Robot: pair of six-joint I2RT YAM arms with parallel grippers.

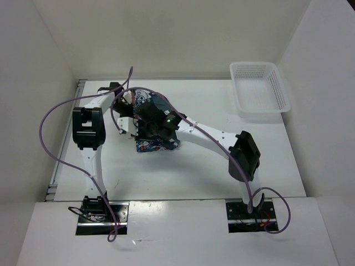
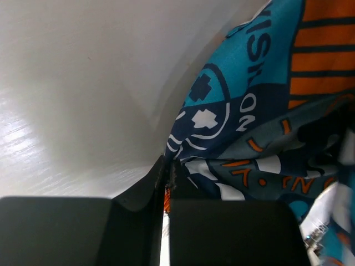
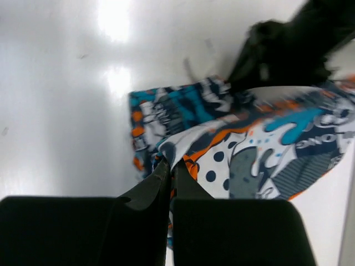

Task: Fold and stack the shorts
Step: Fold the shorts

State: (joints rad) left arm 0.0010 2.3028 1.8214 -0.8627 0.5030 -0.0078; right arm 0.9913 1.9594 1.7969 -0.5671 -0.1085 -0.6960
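Note:
The patchwork shorts [image 1: 151, 111] in teal, orange, white and dark grey are bunched at the table's middle left, held up between both arms. My left gripper [image 2: 167, 166] is shut on an edge of the shorts [image 2: 260, 111], with the fabric hanging to its right. My right gripper [image 3: 172, 166] is shut on another edge of the shorts [image 3: 244, 149], lifted above the table. In the top view the left gripper [image 1: 128, 113] and the right gripper [image 1: 151, 128] are close together, and the arms hide much of the fabric.
A white plastic mesh basket [image 1: 259, 88] stands at the back right of the white table [image 1: 205, 172]. White walls enclose the table on the left, back and right. Purple cables loop over both arms.

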